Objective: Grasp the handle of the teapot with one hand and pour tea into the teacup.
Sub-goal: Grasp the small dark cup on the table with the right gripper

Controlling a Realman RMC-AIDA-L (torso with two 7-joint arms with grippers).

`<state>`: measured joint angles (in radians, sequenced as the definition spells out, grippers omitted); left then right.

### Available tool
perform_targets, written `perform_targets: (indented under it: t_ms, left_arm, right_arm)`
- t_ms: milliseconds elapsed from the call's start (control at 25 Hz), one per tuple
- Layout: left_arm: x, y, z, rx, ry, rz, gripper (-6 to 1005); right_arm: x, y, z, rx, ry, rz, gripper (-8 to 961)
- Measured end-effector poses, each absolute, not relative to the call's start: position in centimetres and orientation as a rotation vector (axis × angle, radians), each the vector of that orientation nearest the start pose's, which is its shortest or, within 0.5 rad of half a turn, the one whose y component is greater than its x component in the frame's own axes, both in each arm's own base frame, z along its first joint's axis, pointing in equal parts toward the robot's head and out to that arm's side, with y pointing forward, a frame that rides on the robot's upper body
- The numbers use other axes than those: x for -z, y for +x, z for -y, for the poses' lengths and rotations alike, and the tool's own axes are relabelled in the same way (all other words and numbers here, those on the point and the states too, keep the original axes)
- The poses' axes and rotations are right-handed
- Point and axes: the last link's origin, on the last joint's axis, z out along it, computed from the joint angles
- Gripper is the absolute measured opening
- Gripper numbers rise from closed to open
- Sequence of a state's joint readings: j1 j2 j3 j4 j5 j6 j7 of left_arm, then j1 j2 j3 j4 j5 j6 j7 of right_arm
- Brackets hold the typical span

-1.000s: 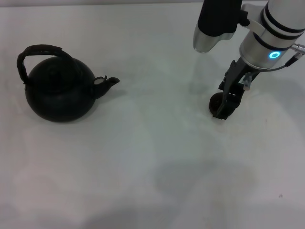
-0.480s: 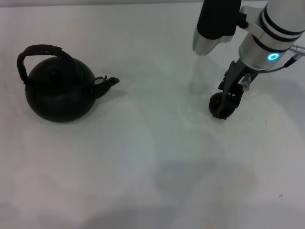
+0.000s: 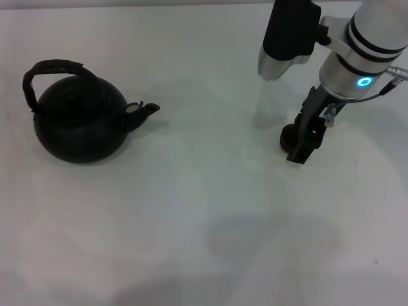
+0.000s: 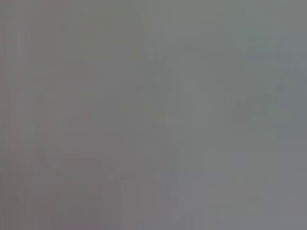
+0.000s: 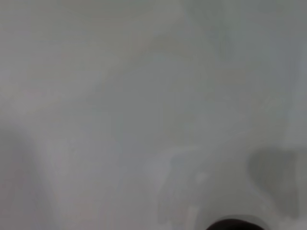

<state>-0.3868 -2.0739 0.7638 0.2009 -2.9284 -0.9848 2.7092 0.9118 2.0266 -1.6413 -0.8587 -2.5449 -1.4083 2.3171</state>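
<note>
The teapot [image 3: 78, 124] is a round matte black pot at the left of the white table, spout pointing right, with its arched handle [image 3: 48, 71] looping over the lid. The small black teacup [image 3: 289, 135] stands on the table at the right. My right gripper [image 3: 301, 148] comes down from above and is open at the teacup's right rim, covering most of it. The right wrist view shows only the cup's dark rim [image 5: 232, 224] at the picture's edge. My left gripper is out of view, and its wrist view shows only plain grey.
The white table [image 3: 204, 210] stretches between the teapot and the teacup. My right arm's forearm and silver-and-black elbow [image 3: 287, 38] hang over the table's back right.
My right gripper and wrist have shifted slightly to the front at the teacup. The teapot has not moved.
</note>
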Motion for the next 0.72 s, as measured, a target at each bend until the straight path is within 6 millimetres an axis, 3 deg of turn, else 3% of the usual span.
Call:
perform_targets:
  t_ms: [720]
  left_arm:
    - [-8.66, -41.59, -31.68, 0.726, -1.004, 0.848, 797]
  right_arm:
    - [5.76, 17.54, -38.02, 0.932, -2.801, -0.421, 852]
